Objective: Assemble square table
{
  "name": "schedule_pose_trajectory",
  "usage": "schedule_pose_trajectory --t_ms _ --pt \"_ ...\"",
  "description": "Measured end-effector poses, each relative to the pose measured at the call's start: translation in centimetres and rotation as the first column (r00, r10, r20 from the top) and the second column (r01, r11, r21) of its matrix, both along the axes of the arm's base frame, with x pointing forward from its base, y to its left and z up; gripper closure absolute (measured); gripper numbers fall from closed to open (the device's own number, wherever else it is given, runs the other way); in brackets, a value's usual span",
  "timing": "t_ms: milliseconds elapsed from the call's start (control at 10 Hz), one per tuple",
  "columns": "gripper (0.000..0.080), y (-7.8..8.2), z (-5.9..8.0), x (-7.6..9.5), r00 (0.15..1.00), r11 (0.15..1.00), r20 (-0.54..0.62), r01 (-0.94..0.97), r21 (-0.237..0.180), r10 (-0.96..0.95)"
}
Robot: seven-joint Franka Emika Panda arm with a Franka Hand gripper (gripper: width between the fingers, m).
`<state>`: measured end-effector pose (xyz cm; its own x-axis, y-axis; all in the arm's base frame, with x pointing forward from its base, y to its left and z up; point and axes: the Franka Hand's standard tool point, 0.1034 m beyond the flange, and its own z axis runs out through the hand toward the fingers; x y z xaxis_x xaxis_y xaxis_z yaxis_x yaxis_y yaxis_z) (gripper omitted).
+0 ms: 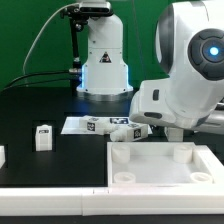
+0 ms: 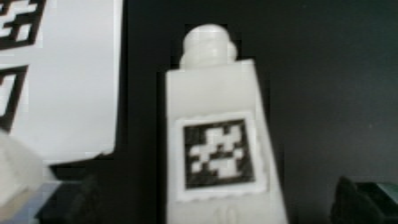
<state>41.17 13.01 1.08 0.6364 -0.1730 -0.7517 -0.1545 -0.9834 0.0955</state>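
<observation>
- Green cloth hangs behind a black table (image 1: 30,110), with the robot's white base at its far side.
- Near the front, toward the exterior view's right, lies a flat white square plastic table top (image 1: 160,168) with raised corner sockets.
- A short chunky white plastic leg (image 2: 217,130) with a black-and-white tag lies flat just beside the marker board (image 2: 63,80).
- Over it hangs the gripper (image 2: 222,202), jaws wide on either side, holding nothing.
- A second tagged white leg (image 1: 42,137) lies flat, well off to the exterior view's left.
</observation>
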Motion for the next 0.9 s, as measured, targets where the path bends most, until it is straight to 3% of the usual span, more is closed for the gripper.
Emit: schedule_pose_trajectory --t_ms 200,300,400,500,600,800,900 --pt "0.0151 -0.2 -0.2 -0.1 1.0 1.0 -0.004 0.003 -0.007 -0.003" --pt "0.0241 -0.3 -0.2 -0.1 1.0 1.0 -0.005 0.003 -0.007 -0.003" --pt "0.0241 -0.3 -0.2 -0.1 1.0 1.0 -0.005 0.004 -0.007 -0.004" --pt "0.0436 -0.3 -0.2 -0.1 1.0 1.0 -0.005 0.004 -0.008 -0.004" --pt "0.0515 -0.3 -0.2 -0.1 1.0 1.0 -0.004 0.004 -0.007 -0.004" --pt "0.0515 -1.0 1.6 1.1 1.0 1.0 -0.008 -0.024 0.016 0.024" --pt "0.0515 -1.8 3.1 3.0 1.0 0.999 0.019 -0.02 0.032 0.019"
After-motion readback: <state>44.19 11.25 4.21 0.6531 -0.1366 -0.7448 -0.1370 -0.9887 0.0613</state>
